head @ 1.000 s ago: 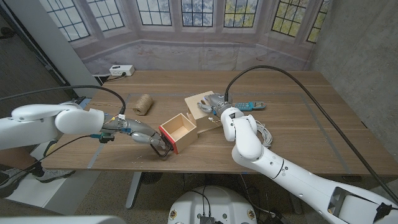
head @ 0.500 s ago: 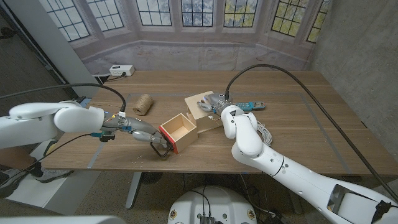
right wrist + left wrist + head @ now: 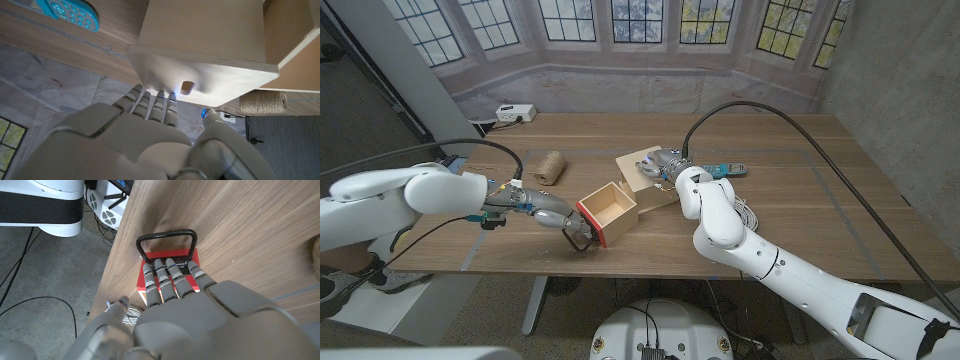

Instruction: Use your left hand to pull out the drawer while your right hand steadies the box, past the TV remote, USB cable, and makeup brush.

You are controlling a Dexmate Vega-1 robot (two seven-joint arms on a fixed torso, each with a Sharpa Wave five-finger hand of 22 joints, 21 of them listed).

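Meanwhile, little is shifting over the last second: the left hand is still hooking the drawer, already well out, by its handle near the table's front edge, while the right hand is lifting its spread fingers off the box, so the pull looks nearly finished.

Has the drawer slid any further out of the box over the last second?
No. The drawer sits at the same spot relative to the twine spool and the box, with the left hand at its handle.
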